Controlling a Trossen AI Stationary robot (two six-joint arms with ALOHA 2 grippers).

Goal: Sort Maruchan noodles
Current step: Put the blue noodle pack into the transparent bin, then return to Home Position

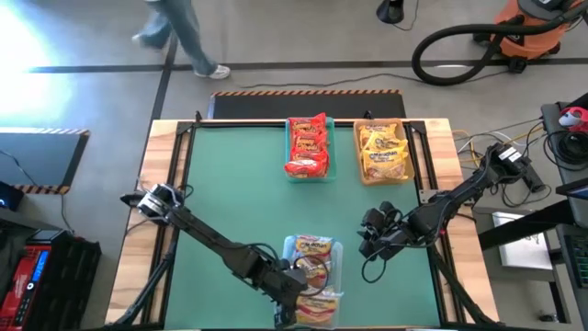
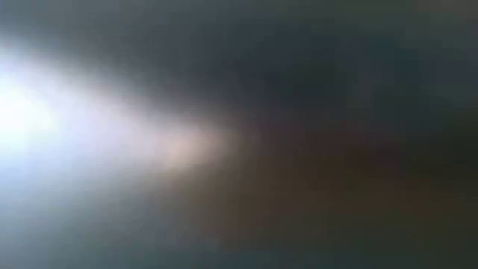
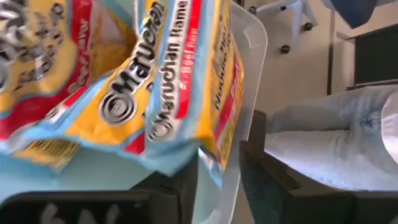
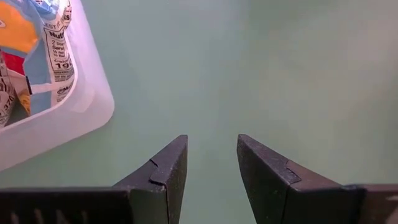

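A flat green table top [image 1: 248, 193], framed in pale wood, is seen from above. At its far edge two rectangular bins are set side by side: a teal bin [image 1: 310, 147] filled with red crinkly packets and a tan bin [image 1: 382, 152] filled with yellow ones. At the near edge a clear plastic bin [image 1: 313, 276] with rounded corners is loaded with the remaining Maruchan noodles [image 1: 312, 262], flat glossy packets in yellow-orange with red print. The left gripper [image 1: 296, 299] is held over this clear bin; its fingers are parted slightly with crumpled packet film [image 3: 168, 124] pressed against them, though whether a packet is gripped cannot be told. The right gripper [image 4: 211, 162] is held over bare green surface just beside the clear bin's rim [image 4: 87, 106], its wedge-shaped fingers narrowly apart and empty. The low view is entirely blurred.
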